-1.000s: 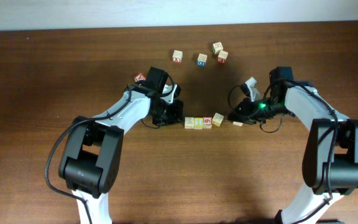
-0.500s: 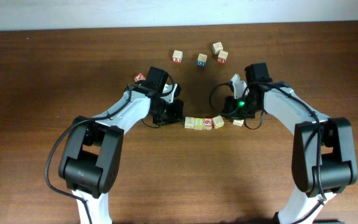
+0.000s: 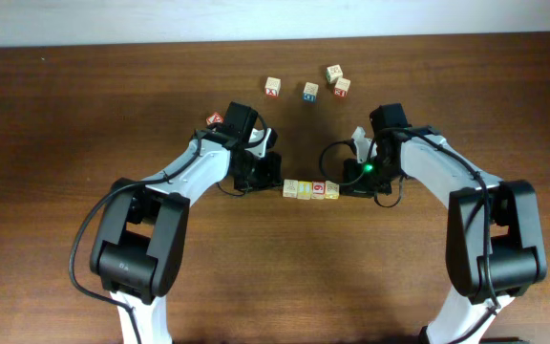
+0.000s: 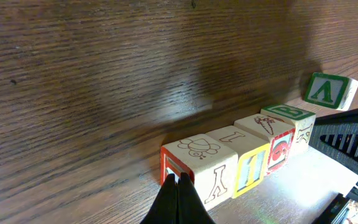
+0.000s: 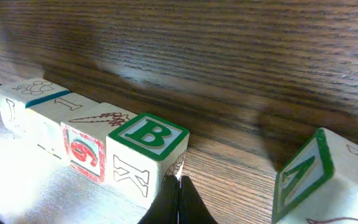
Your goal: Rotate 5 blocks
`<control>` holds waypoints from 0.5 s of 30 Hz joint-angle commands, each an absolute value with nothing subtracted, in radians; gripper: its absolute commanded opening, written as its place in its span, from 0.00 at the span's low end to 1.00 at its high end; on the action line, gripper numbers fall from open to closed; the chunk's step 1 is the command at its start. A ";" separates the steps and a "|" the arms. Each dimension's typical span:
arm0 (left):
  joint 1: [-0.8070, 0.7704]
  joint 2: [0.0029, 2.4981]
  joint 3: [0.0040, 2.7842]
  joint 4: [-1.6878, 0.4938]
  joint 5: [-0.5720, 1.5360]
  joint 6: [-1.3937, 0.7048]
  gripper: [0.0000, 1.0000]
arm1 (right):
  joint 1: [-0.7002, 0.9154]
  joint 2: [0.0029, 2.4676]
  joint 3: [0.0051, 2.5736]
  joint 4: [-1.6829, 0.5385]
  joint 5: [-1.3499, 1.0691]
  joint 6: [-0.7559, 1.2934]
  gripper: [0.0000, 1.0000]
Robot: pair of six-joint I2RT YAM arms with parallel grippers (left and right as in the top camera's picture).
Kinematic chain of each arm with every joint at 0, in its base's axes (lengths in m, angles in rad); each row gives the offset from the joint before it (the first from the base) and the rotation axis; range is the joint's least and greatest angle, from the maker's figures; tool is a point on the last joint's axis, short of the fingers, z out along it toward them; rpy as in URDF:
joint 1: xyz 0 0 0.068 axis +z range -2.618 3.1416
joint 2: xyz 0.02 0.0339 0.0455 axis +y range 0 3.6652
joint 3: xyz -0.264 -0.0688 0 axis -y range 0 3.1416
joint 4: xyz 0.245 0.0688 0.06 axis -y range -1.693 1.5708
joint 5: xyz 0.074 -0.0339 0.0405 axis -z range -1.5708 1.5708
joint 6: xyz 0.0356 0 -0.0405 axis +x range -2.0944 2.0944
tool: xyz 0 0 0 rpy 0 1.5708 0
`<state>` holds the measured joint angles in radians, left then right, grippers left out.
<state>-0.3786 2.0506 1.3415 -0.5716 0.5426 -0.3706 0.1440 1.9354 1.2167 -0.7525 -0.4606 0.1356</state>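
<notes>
The end block (image 5: 146, 149) shows green B and K, the neighbouring block (image 5: 84, 148) a red 6.

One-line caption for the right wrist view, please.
Shut right tool at the green-B block ending a four-block row; another green-lettered block sits tilted, apart.

Left arm (image 3: 201, 164) and right arm (image 3: 442, 164) have white shells, black joints, looping cables (image 3: 86, 234); the right carries a green light (image 3: 367, 170)
</notes>
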 commanded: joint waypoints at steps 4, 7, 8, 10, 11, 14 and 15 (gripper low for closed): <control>-0.382 2.048 1.361 -0.569 0.562 -0.381 0.00 | 0.115 1.715 1.216 -0.819 -0.405 0.175 0.04; -0.382 2.048 1.361 -0.569 0.562 -0.381 0.00 | -0.042 1.688 1.210 -0.864 -0.327 0.173 0.04; -0.382 2.048 1.361 -0.569 0.562 -0.381 0.00 | -0.086 1.725 1.196 -0.848 -0.308 0.169 0.04; -0.382 2.048 1.361 -0.569 0.562 -0.381 0.00 | -0.112 1.794 1.187 -0.809 -0.303 0.158 0.04; -0.382 2.048 1.361 -0.569 0.562 -0.381 0.00 | -0.112 1.838 1.187 -0.782 -0.303 0.154 0.04; -0.382 2.048 1.361 -0.567 0.562 -0.381 0.00 | -0.110 1.932 1.187 -0.717 -0.385 0.112 0.04; -0.382 2.048 1.361 -0.563 0.562 -0.381 0.00 | -0.097 1.955 1.187 -0.688 -0.394 0.109 0.04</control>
